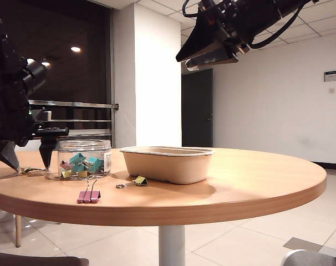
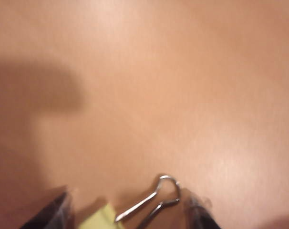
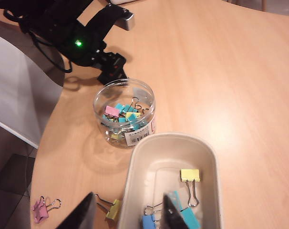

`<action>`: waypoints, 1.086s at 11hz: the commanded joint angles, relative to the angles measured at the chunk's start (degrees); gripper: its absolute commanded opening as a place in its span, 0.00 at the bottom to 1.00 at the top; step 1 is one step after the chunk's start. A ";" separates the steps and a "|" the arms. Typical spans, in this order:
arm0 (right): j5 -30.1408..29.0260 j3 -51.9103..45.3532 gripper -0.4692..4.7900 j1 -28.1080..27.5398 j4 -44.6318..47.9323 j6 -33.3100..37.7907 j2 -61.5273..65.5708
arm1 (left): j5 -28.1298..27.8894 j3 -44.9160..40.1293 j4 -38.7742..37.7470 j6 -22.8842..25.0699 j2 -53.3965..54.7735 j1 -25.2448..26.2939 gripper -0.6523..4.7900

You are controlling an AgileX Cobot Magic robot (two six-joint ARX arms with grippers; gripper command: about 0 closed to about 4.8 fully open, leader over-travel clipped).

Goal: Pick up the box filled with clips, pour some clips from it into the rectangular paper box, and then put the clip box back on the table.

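The clear round box filled with clips [image 1: 84, 158] [image 3: 125, 112] stands upright on the table [image 1: 256, 177], left of the beige rectangular paper box [image 1: 168, 163] [image 3: 135, 162]. My left gripper [image 1: 25, 160] [image 2: 125, 217] points down just left of the jar. It is open, and a yellow clip [image 2: 102, 220] with wire handles lies on the wood between its fingers, touching neither. My right gripper [image 1: 212, 52] [image 3: 126, 214] hangs high above the paper box, open and holding nothing. Yellow [image 3: 190, 175], blue [image 3: 149, 222] and teal [image 3: 188, 217] clips lie inside the paper box.
A pink clip [image 1: 88, 195] [image 3: 39, 210] and an olive-yellow clip [image 1: 137, 180] [image 3: 113, 209] lie loose on the table in front of the jar and the paper box. The table's rounded edge [image 1: 157, 213] runs close in front of them.
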 commanded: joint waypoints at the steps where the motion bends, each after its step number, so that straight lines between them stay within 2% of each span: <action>1: -0.37 0.24 0.43 0.11 0.68 -0.15 -0.39 | 0.79 -0.59 -2.32 -0.39 3.19 -0.04 0.72; 3: -0.37 0.24 0.43 0.11 0.72 -0.15 -0.39 | 1.53 -0.57 -4.63 -0.35 3.45 -0.04 0.66; 5: -0.35 0.33 0.43 0.11 1.16 -0.15 -0.39 | 1.49 -0.55 -8.39 1.16 2.27 -0.04 0.66; 8: -0.42 0.39 0.43 0.11 1.77 -0.13 -0.39 | 1.27 -0.31 -10.08 3.28 0.13 -0.02 0.66; 12: -0.39 0.44 0.43 0.11 3.23 -0.13 -0.39 | -2.16 -0.31 -14.27 6.08 0.15 -0.02 0.66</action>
